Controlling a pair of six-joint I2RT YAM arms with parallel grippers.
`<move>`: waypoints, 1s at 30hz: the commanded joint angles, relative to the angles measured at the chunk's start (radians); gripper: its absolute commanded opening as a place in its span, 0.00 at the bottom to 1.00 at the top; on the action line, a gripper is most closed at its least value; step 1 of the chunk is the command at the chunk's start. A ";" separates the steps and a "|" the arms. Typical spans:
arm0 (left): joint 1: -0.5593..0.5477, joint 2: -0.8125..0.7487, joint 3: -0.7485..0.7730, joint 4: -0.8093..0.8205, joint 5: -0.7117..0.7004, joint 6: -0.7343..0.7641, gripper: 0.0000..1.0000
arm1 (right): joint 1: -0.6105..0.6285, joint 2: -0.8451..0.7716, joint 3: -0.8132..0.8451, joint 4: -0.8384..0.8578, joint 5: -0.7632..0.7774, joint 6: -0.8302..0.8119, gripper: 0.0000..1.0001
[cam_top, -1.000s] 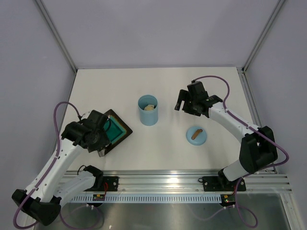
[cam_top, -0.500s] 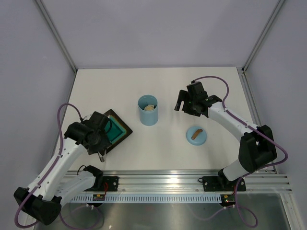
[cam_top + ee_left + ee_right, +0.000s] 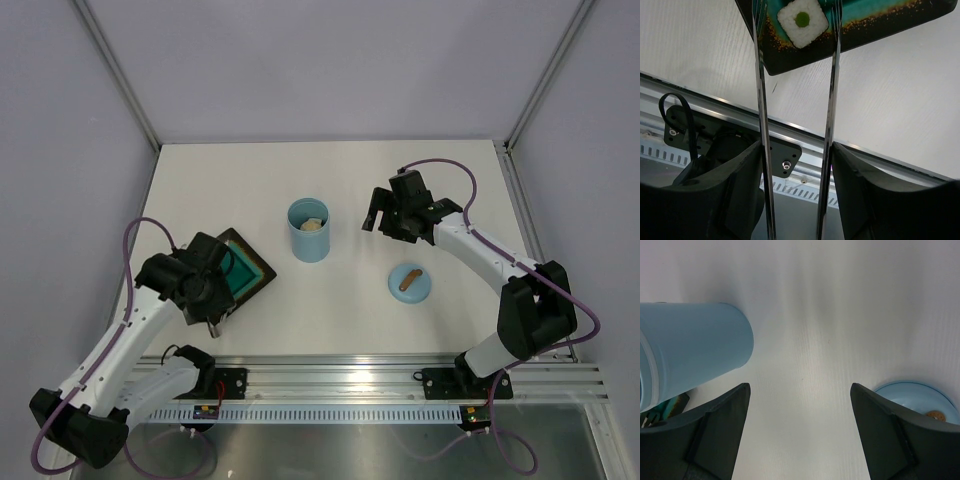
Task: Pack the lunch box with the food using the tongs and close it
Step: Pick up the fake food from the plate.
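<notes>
The light blue lunch box stands upright mid-table, lid off, with beige food inside; the right wrist view shows it too. Its round blue lid with a brown handle lies to its right. My left gripper is shut on the tongs, whose two silvery arms run between the fingers toward the dark tray. A white square food piece with a green centre lies on the tray between the tong arms. My right gripper hangs open and empty between lunch box and lid.
The tray's near corner points at the aluminium rail along the table's front edge. The lid's rim sits just right of my right fingers. Enclosure posts stand at the back corners.
The left arm has edged slightly toward the front rail, and the tong arms have spread a little. The right arm has not moved.
</notes>
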 commanded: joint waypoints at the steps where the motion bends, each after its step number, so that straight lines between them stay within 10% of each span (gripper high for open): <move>1: 0.004 0.007 0.012 -0.171 0.044 0.021 0.58 | 0.007 -0.005 0.030 0.029 -0.007 0.006 0.89; 11: 0.004 0.009 0.000 -0.122 0.072 0.018 0.55 | 0.007 -0.004 0.033 0.028 -0.007 0.003 0.89; 30: 0.004 0.075 0.254 0.002 -0.006 0.096 0.00 | 0.007 -0.004 0.040 0.017 0.002 0.000 0.89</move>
